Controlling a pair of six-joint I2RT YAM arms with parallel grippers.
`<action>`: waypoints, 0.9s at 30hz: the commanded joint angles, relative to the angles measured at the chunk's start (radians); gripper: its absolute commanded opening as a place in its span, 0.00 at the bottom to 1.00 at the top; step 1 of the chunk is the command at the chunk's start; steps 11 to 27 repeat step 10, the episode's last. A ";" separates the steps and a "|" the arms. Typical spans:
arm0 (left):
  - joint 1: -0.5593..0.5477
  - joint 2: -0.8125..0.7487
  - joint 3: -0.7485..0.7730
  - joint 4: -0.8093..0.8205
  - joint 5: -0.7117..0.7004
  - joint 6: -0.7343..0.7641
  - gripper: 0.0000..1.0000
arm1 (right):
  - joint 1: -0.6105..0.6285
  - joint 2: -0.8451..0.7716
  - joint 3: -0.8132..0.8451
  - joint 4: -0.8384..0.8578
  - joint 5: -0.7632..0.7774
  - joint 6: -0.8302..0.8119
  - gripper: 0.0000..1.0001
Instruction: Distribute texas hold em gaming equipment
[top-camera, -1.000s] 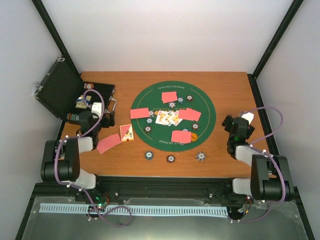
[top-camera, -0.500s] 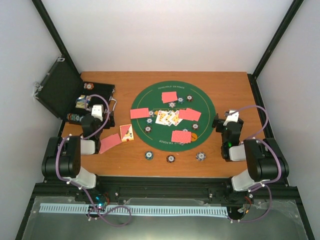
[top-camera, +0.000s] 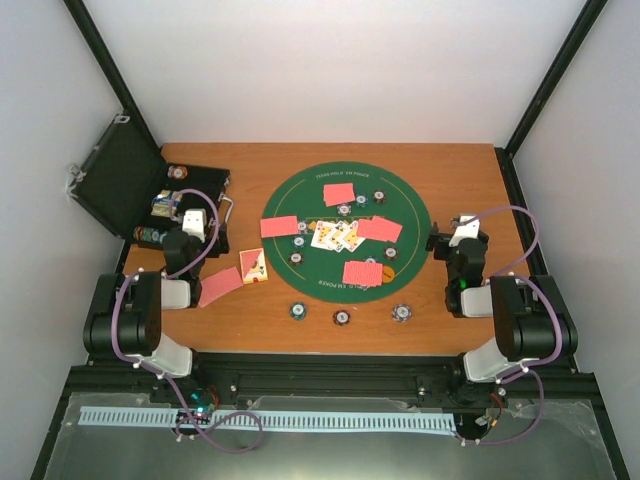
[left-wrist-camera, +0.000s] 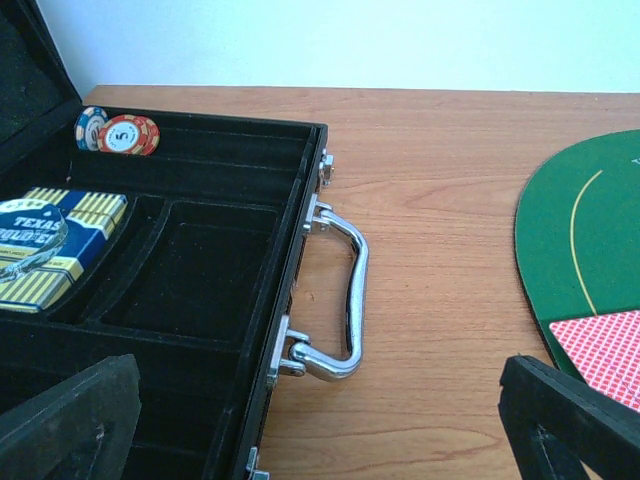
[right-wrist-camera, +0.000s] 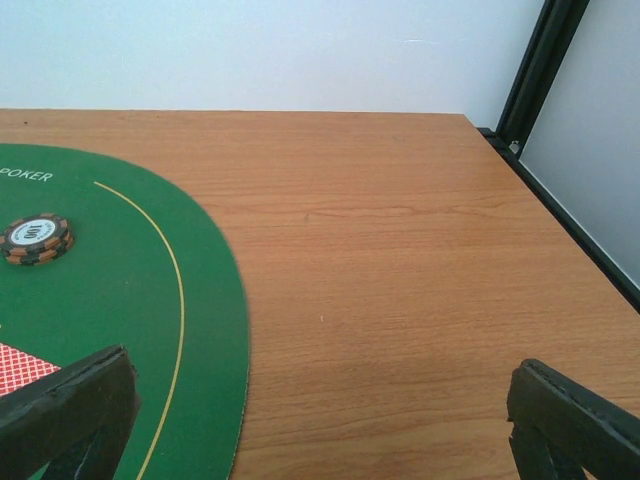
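Top view: you see red-backed cards (top-camera: 362, 272) lying on the green mat (top-camera: 412, 250) and three chips (top-camera: 342, 318) on the bench (top-camera: 450, 180) near its front edge.

Left wrist view: the left fingers (left-wrist-camera: 75, 415) stand wide apart and empty at the open case (left-wrist-camera: 200, 280).

Right wrist view: the right fingers (right-wrist-camera: 70, 405) stand wide apart and empty at the mat's edge.

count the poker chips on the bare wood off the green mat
3, in a row by the near edge of the mat: left chip, middle chip, right chip. Each may be a stack.
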 joint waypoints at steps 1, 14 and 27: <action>-0.007 0.005 0.027 0.045 -0.004 -0.010 1.00 | -0.004 -0.004 0.011 0.033 -0.006 -0.014 1.00; -0.011 0.004 0.026 0.042 -0.012 -0.008 1.00 | -0.004 -0.003 0.011 0.033 -0.006 -0.014 1.00; -0.011 0.004 0.026 0.042 -0.012 -0.008 1.00 | -0.004 -0.003 0.011 0.033 -0.006 -0.014 1.00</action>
